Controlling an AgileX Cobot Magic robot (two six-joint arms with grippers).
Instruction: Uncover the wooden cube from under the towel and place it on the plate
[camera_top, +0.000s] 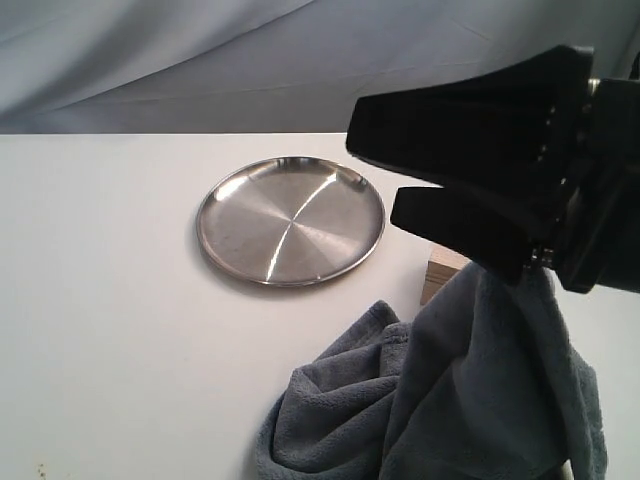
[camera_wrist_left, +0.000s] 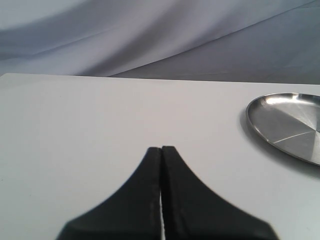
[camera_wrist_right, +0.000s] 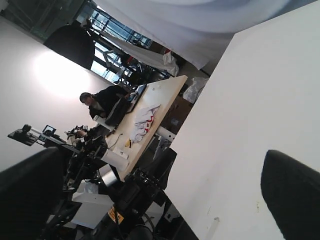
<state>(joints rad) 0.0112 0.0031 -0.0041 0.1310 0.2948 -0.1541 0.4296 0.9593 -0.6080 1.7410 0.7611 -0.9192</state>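
Wooden cube, pale tan, half hidden by the grey towel.

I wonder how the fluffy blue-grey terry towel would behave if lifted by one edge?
The fluffy blue-grey towel looks floppy: its thick folds sag, so it would likely drape. Trailing cloth might nudge the pale wooden cube it partly hides.

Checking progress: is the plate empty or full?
Empty. The plate shows only bare steel; the wooden cube stands apart, beside the towel.
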